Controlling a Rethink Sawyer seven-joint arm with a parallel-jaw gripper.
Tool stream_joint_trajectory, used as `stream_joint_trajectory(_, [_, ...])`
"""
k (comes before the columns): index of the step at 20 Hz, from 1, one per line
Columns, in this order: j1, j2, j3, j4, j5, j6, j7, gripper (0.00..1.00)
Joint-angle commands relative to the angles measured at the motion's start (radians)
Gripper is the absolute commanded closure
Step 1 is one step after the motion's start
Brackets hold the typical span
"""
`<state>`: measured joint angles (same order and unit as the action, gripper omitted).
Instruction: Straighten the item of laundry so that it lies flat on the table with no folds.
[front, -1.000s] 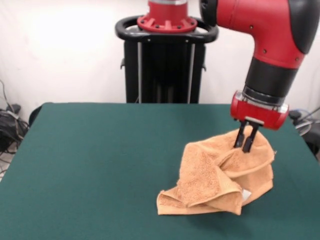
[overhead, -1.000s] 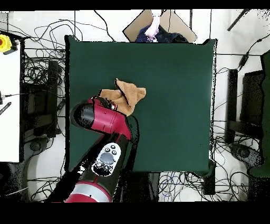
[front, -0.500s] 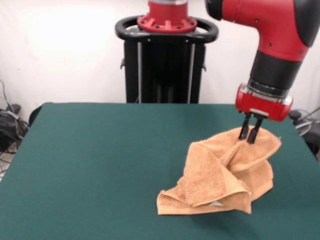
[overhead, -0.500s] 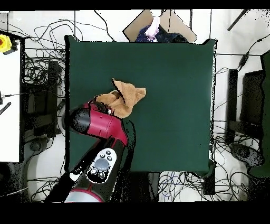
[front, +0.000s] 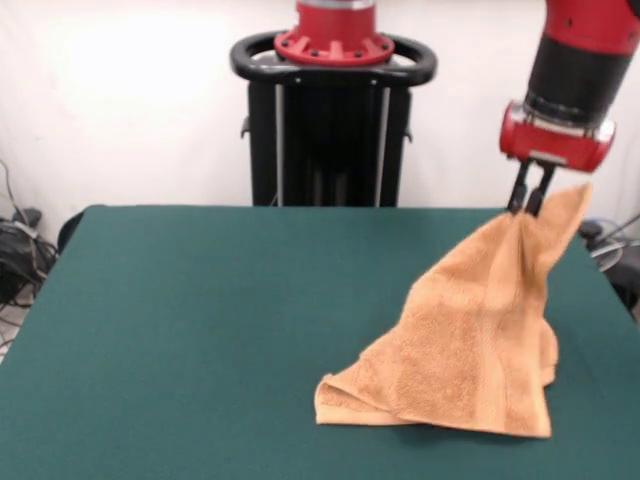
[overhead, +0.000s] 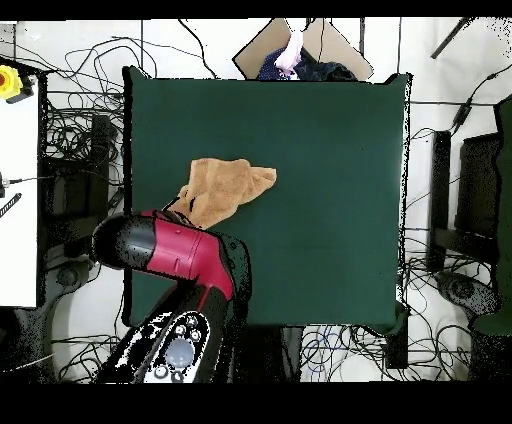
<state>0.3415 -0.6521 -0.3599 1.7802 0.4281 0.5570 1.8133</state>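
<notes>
The orange-tan towel (front: 470, 340) hangs in a tent shape from one raised corner at the right of the front view. Its lower edge rests crumpled on the dark green table (front: 200, 330). My gripper (front: 531, 205) is shut on the towel's top corner, well above the table near its far right edge. In the overhead view the towel (overhead: 222, 188) lies at the table's left side, and the red arm (overhead: 165, 250) covers the gripper and the held corner. The white tag is hidden.
The black pedestal (front: 330, 130) stands behind the table's far edge. Cables lie on the floor around the table (overhead: 300, 200). A cardboard box and some pink and dark cloth show beyond the table's top edge in the overhead view.
My gripper has risen and moved right toward the table's edge with the towel corner in it. The towel has unrolled from a crumpled heap into a hanging sheet.
</notes>
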Motion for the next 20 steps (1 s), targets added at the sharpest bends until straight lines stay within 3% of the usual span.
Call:
stream_joint_trajectory(1, [-0.078, -0.099, 0.037, 0.083, -0.046, 0.104, 0.084, 1.00])
stream_joint_trajectory(12, [-0.239, -0.142, 0.115, 0.129, -0.106, 0.074, -0.013, 1.00])
stream_joint_trajectory(20, [-0.473, -0.146, 0.249, 0.186, -0.174, -0.005, -0.165, 1.00])
